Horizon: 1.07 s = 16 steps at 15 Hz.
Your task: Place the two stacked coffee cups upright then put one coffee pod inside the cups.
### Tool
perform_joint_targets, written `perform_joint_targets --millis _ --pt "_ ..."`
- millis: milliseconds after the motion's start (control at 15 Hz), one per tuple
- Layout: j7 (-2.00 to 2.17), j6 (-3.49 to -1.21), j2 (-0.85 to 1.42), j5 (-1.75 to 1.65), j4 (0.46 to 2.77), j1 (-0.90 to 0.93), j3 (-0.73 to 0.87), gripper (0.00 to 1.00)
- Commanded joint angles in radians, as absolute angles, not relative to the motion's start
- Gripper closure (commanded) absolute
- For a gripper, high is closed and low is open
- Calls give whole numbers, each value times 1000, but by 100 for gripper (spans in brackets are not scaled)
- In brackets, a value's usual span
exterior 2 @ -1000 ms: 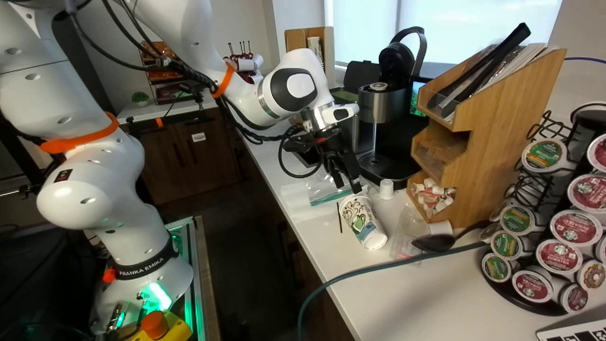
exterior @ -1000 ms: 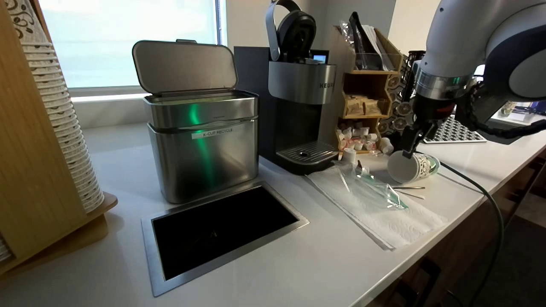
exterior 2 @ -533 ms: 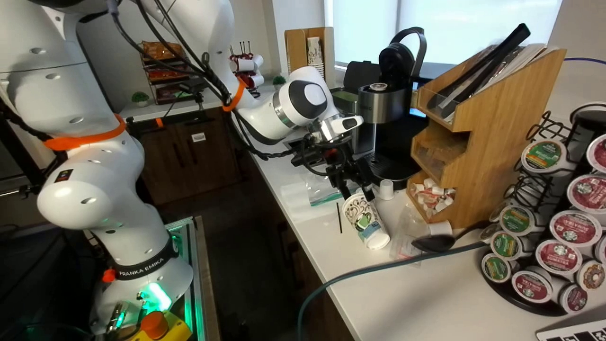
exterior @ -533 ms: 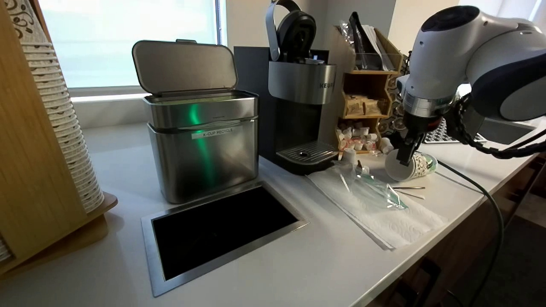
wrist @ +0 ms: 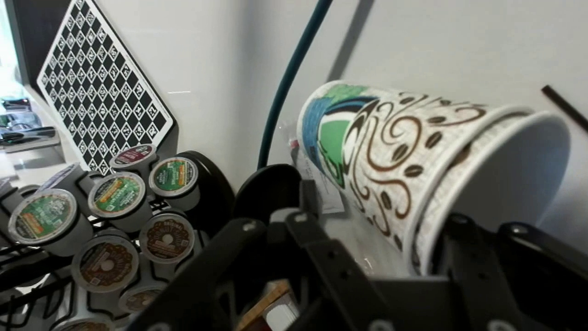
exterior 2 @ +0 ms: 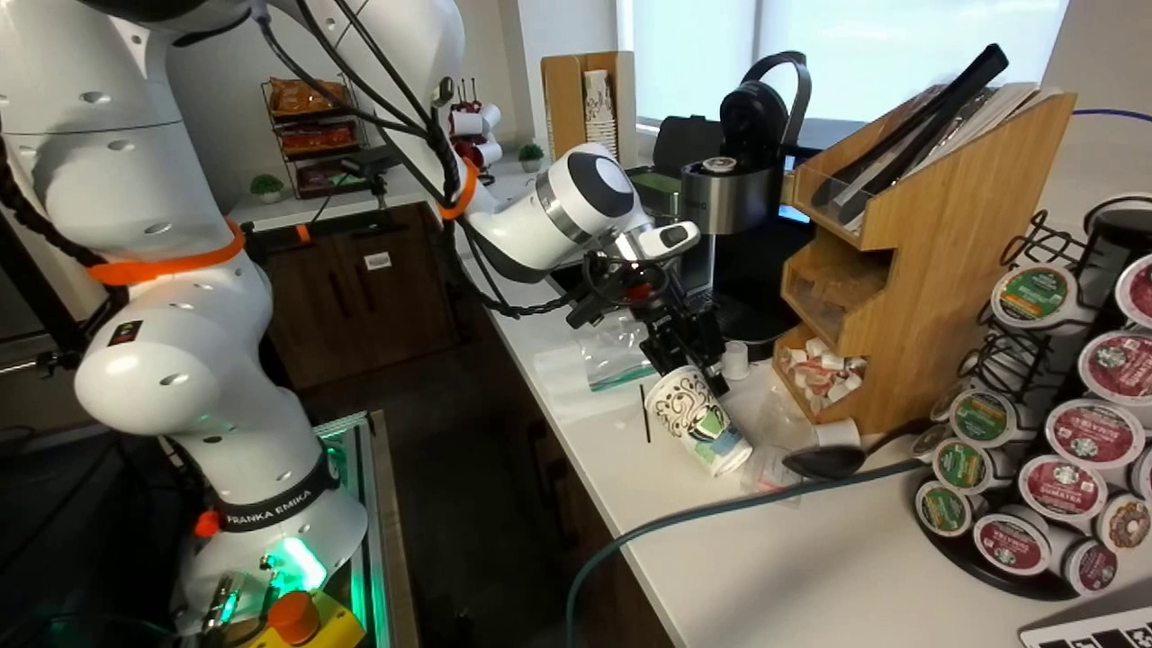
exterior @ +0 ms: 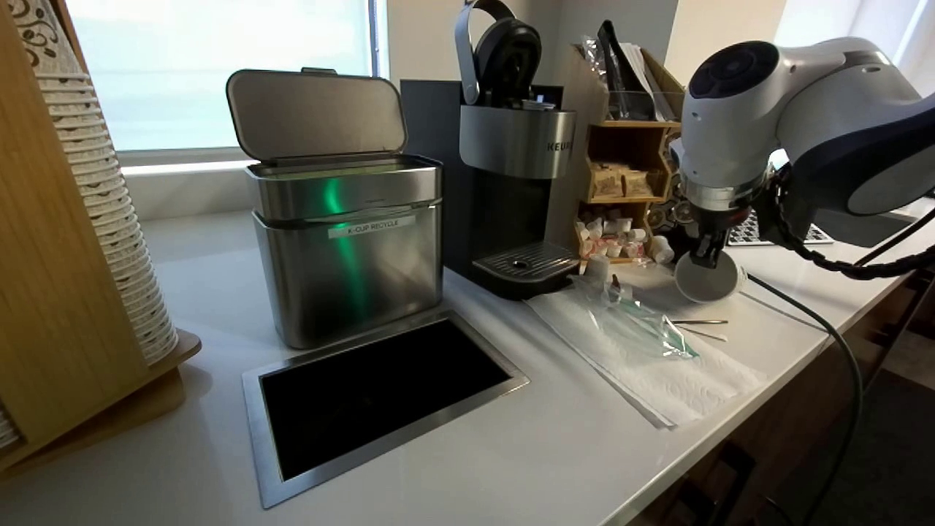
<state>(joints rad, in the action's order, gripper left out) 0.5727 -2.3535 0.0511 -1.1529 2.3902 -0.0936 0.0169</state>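
The two stacked coffee cups (wrist: 395, 151) lie on their side on the counter, nested, with brown swirls and a green and blue print. Their mouth faces the camera in an exterior view (exterior: 710, 290); their printed side shows in an exterior view (exterior 2: 700, 423). My gripper (wrist: 385, 209) is at the rims, jaws apart: one finger reaches into the mouth, the other stands outside the wall, with a gap visible beside it. Several coffee pods (wrist: 117, 195) sit in a black wire rack (exterior 2: 999, 360). One more pod (exterior 2: 719, 165) rests on the coffee machine's top.
Behind the cups stand the coffee machine (exterior 2: 733, 202) and a wooden organizer (exterior 2: 976, 252). Near them lie a plastic bag (exterior 2: 616, 355), a thin dark stick (exterior 2: 645, 414), a black spoon (exterior 2: 823, 461) and a cable (exterior 2: 720, 511). A small white cup-shaped item (exterior 2: 735, 360) stands close to the gripper.
My gripper has come down to the cups' mouth and its jaws have drawn closer together. The cups have turned, their mouth swinging round and their base shifting slightly.
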Motion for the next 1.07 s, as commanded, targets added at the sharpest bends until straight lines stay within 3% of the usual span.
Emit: perform_joint_targets --millis 0,200,533,1000 --pt "620 -2281 42 -1193 2377 -57 20 81" --pt "631 -2254 10 -1175 2370 -43 16 100" --pt "678 -2272 -73 -1126 2382 -45 21 99" --pt "654 -2477 -393 -883 2582 -94 104 99"
